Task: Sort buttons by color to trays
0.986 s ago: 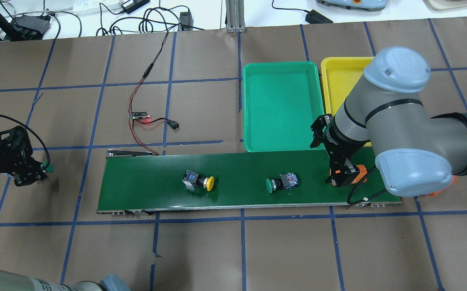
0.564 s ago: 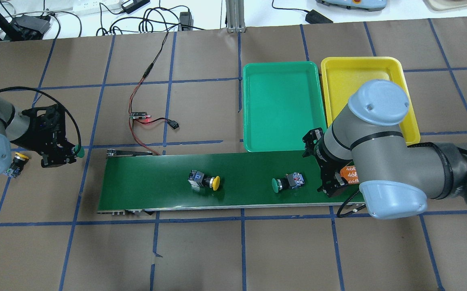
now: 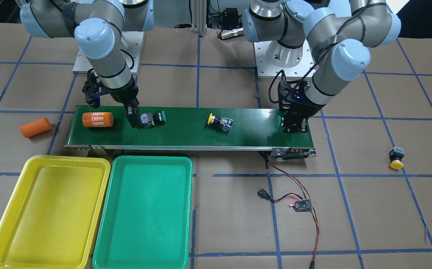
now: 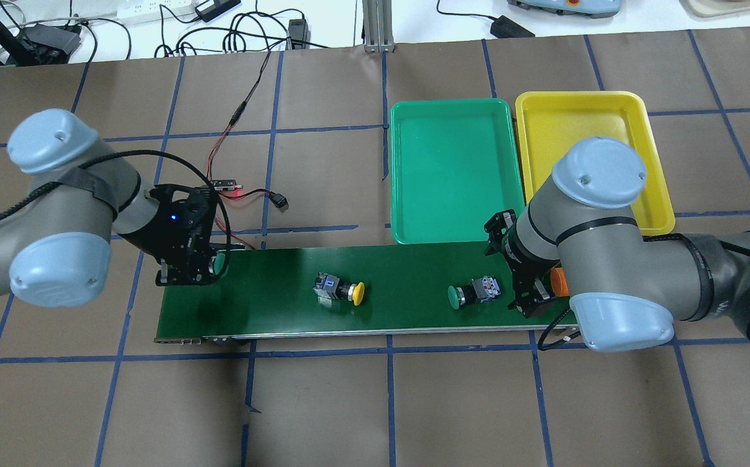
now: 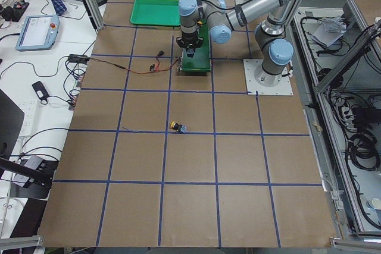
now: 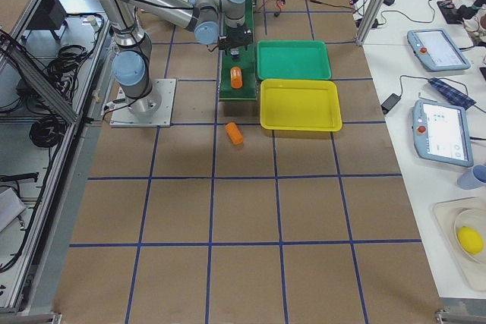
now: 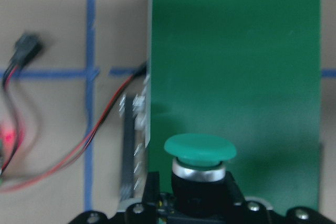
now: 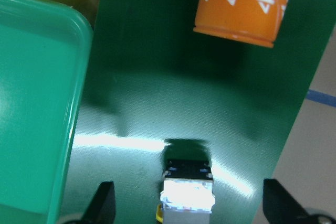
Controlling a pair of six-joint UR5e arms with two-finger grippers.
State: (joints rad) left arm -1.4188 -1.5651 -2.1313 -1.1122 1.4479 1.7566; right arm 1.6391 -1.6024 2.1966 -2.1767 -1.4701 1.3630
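My left gripper [image 4: 194, 267] hangs over the conveyor's left end, shut on a green button [image 7: 199, 153] whose cap [image 4: 219, 263] points along the belt. Further right, my right gripper [image 4: 523, 297] is open and low over the belt. Its fingers [image 8: 105, 203] straddle the grey body of a second green button [image 4: 472, 292], apart from it on both sides. A yellow button [image 4: 340, 290] lies mid-belt. Another yellow button [image 3: 396, 158] lies on the table beyond the belt's left end. The green tray [image 4: 453, 168] and the yellow tray [image 4: 582, 123] stand side by side past the belt, nothing in them.
The dark-green conveyor [image 4: 271, 305] runs across the table. On its right end lies an orange cylinder marked 4680 [image 3: 97, 119], just behind my right gripper. A second orange cylinder [image 3: 35, 127] lies off the belt. Red-black wires and a small board [image 4: 222, 185] sit near the belt's left end.
My left arm has swung right from the table's left side to over the belt's left end, carrying the green button. My right gripper lowered towards the second green button. The belt's buttons drifted right.
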